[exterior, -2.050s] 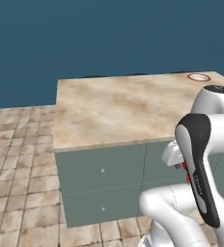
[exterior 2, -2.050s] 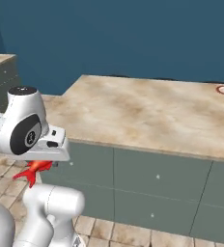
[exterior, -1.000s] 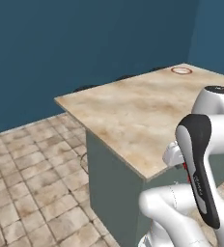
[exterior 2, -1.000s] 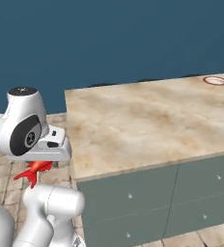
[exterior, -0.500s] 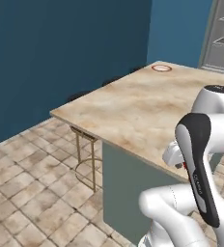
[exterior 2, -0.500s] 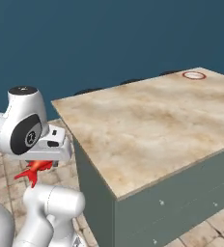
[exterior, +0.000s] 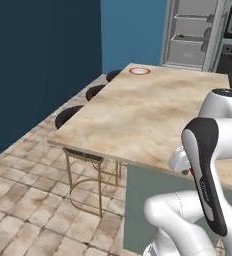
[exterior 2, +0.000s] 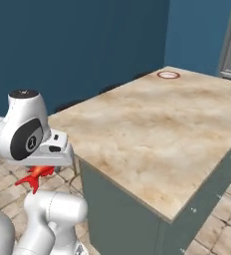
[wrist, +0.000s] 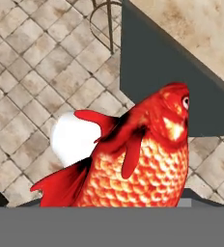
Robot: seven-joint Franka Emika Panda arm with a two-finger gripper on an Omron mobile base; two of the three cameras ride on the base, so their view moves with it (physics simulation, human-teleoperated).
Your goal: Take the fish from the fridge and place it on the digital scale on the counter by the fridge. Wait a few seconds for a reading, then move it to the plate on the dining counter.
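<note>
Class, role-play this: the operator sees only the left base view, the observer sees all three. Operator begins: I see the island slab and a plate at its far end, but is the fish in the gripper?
Observer: Yes. In the hand view the orange-red fish sits in the gripper.
Operator: Where is it relative to the dining counter?
Observer: In the right base view the fish hangs beside the slab's near corner, below the level of its top, over the tiled floor.
Operator: Anything on the plate?
Observer: The right base view shows the plate bare.
</note>
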